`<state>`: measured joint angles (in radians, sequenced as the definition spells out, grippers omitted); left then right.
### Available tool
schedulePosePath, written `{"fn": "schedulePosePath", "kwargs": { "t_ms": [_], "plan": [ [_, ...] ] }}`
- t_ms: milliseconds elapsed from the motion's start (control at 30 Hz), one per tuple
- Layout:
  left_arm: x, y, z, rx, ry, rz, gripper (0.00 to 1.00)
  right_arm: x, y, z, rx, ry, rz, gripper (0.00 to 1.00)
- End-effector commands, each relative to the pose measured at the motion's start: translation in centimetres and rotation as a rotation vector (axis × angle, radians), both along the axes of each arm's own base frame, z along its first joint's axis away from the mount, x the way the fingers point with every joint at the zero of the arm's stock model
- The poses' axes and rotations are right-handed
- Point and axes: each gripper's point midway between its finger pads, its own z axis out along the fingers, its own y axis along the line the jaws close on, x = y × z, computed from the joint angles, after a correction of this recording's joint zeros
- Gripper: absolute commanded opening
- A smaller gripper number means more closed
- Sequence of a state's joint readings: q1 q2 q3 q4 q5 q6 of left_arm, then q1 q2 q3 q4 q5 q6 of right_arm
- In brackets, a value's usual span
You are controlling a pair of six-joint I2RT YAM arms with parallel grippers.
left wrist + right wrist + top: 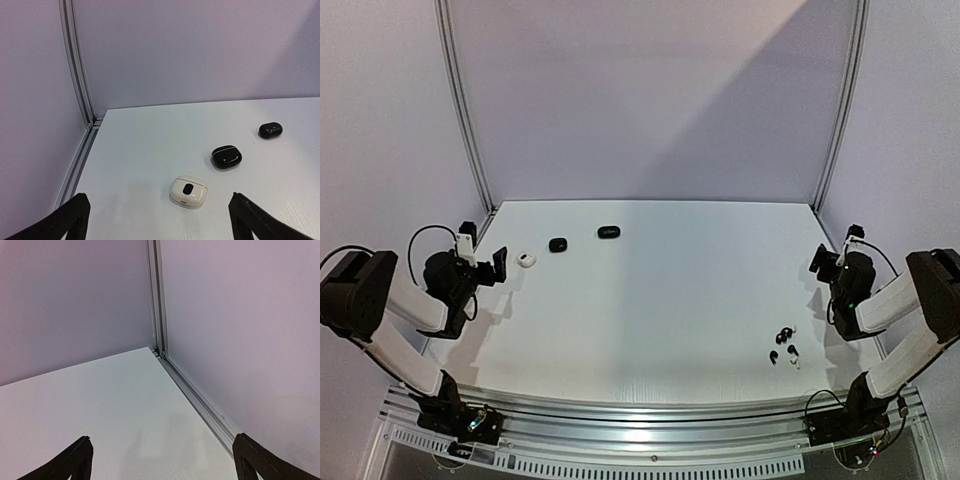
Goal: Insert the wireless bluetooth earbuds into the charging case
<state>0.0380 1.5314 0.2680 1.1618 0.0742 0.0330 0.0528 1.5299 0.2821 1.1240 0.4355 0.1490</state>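
Down at the near rail [650, 418] sat your two arm bases, and just beyond it, on the right half of the table [660, 300], lay the wireless bluetooth earbuds [782, 336]: a small loose cluster, mostly black with a pale one or two, none of them seated in a case. They were too small for you to read which way any stem pointed. Your right gripper [818, 262] was plainly the nearer one, and the cluster lay toward the near edge and inward from it. The right wrist view looked only at the far right corner and showed no earbud, so you would have had to swing that arm back toward its base and toward the middle to reach them. The cases were well apart from the buds, across the table by your left gripper [499, 265]. The white case [188, 190] sat just ahead of its fingers, the black case [226, 157] lay beyond it to the right, and the second black case [270, 130] lay farther off again. All three looked closed. Both grippers stood spread wide with nothing between their jaws, clear of every object.
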Motion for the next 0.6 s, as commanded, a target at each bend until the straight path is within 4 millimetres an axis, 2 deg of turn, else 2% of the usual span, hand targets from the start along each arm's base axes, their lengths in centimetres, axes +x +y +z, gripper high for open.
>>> {"fn": "schedulePosePath", "kwargs": {
  "t_ms": [0,67,100,167,233,267,333,433,567],
  "plan": [
    [0.3,0.2,0.5,-0.003,-0.012,0.006,0.99,-1.5,-0.8,2.0,-0.002,-0.046,-0.049,0.99],
    [0.3,0.1,0.5,-0.005,-0.010,0.006,0.99,-2.1,-1.0,3.5,0.009,-0.066,-0.059,0.99],
    [0.3,0.2,0.5,-0.004,-0.012,0.007,0.99,-2.3,-0.9,5.1,0.015,-0.099,-0.052,0.99],
    [0.3,0.1,0.7,0.000,-0.016,0.002,0.99,-2.2,-0.1,6.5,0.043,-0.101,-0.005,0.99],
    [0.3,-0.1,1.4,0.004,-0.018,-0.008,0.99,-1.7,1.1,8.0,0.052,-0.075,0.068,0.99],
    [0.5,0.0,2.7,0.001,-0.028,-0.005,0.99,-1.4,1.8,8.7,0.061,-0.059,0.109,0.99],
    [1.4,-0.3,4.0,0.004,0.026,-0.024,0.99,-1.1,2.9,9.9,0.089,-0.030,0.174,0.99],
    [3.1,-2.6,5.7,0.097,0.138,-0.190,0.99,-0.6,5.1,11.6,0.137,-0.008,0.292,0.99],
    [4.7,-2.2,5.5,0.103,0.346,-0.187,0.99,0.2,8.0,14.5,0.224,-0.032,0.453,0.99]
  ]
}}
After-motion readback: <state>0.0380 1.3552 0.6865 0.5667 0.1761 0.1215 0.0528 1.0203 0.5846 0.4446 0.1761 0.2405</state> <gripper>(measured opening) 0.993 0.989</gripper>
